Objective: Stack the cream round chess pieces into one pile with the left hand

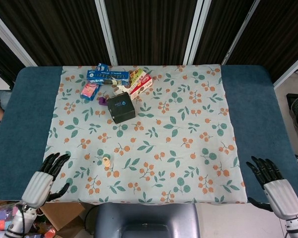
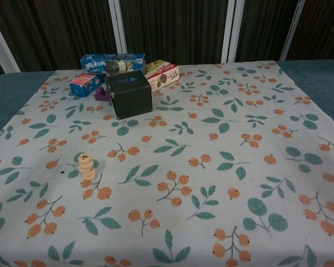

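Observation:
The cream round chess pieces stand in one upright pile on the floral cloth, left of centre; the head view shows the pile from above. My left hand hangs over the table's near left edge, well left of the pile, fingers spread and holding nothing. My right hand rests off the near right corner, fingers apart and empty. Neither hand appears in the chest view.
A black box stands at the back left of the cloth. Behind it lie a blue packet, a small blue-pink box, a red-green carton and a small purple object.

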Robot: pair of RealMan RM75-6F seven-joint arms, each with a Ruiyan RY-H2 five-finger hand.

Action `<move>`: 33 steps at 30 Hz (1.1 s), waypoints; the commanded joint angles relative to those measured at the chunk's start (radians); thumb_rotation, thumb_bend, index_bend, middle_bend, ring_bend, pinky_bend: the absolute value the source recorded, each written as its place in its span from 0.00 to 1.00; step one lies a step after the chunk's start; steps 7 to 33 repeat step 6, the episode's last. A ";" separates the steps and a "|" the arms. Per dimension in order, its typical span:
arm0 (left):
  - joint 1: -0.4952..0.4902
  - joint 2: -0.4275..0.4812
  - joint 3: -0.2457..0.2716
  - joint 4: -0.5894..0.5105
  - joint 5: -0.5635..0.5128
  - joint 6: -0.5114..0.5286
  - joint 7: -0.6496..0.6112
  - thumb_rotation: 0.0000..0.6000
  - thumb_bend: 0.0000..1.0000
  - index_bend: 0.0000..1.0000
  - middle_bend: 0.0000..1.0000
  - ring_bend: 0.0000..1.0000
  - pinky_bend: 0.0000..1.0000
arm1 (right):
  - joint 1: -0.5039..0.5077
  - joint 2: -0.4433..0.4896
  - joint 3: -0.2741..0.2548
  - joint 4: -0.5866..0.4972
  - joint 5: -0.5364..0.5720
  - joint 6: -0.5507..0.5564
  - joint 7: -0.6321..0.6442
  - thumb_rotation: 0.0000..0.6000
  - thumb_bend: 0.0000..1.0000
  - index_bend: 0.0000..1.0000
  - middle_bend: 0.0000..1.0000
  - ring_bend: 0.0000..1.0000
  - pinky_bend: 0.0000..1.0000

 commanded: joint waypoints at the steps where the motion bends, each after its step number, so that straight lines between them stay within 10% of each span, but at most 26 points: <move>1: 0.024 0.005 -0.009 0.076 0.012 0.004 -0.051 1.00 0.39 0.00 0.01 0.00 0.00 | 0.005 -0.011 0.000 -0.007 0.002 -0.015 -0.022 1.00 0.14 0.00 0.00 0.00 0.00; 33: 0.030 0.000 -0.019 0.087 0.028 -0.003 -0.041 1.00 0.39 0.00 0.01 0.00 0.00 | 0.005 -0.012 0.000 -0.011 0.008 -0.023 -0.034 1.00 0.14 0.00 0.00 0.00 0.00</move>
